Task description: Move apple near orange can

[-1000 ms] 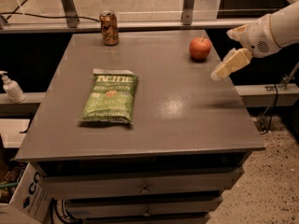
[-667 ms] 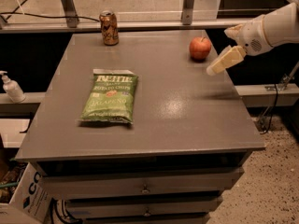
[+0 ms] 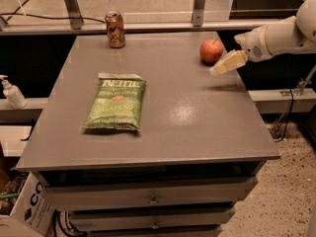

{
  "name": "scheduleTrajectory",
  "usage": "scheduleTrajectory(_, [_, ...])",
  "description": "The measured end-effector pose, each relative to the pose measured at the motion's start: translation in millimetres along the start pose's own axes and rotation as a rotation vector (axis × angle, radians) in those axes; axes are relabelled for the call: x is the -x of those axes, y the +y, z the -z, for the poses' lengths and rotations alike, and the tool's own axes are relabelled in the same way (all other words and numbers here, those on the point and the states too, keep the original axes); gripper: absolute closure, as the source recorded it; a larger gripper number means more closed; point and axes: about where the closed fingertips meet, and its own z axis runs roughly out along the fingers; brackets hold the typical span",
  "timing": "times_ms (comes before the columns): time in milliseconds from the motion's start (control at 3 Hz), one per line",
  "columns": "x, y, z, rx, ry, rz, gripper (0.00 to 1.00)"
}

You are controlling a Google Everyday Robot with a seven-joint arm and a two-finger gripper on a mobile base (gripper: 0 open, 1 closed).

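Approach step. The gripper (image 3: 225, 65) hovers just right of the apple (image 3: 211, 51), which rests ungrasped at the far right of the counter (image 3: 187, 117); the gripper is fully open. The orange can (image 3: 115, 29) stands at the far left. The next move likely calls for enclosing the apple, then carrying it left.

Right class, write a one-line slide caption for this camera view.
Gripper beside the apple, right side of the table; orange can upright at its far-left corner.
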Motion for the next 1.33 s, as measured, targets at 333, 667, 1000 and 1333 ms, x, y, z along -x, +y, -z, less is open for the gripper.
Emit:
scheduleTrajectory(333, [0, -19, -22, -0.03, -0.035, -0.04, 0.0])
scheduleTrajectory(667, [4, -32, -42, -0.042, -0.067, -0.07, 0.0])
scheduleTrajectory(1000, [5, -37, -60, -0.038, -0.092, -0.089, 0.18])
scheduleTrajectory(1333, [8, -41, -64, -0.038, -0.111, -0.09, 0.41])
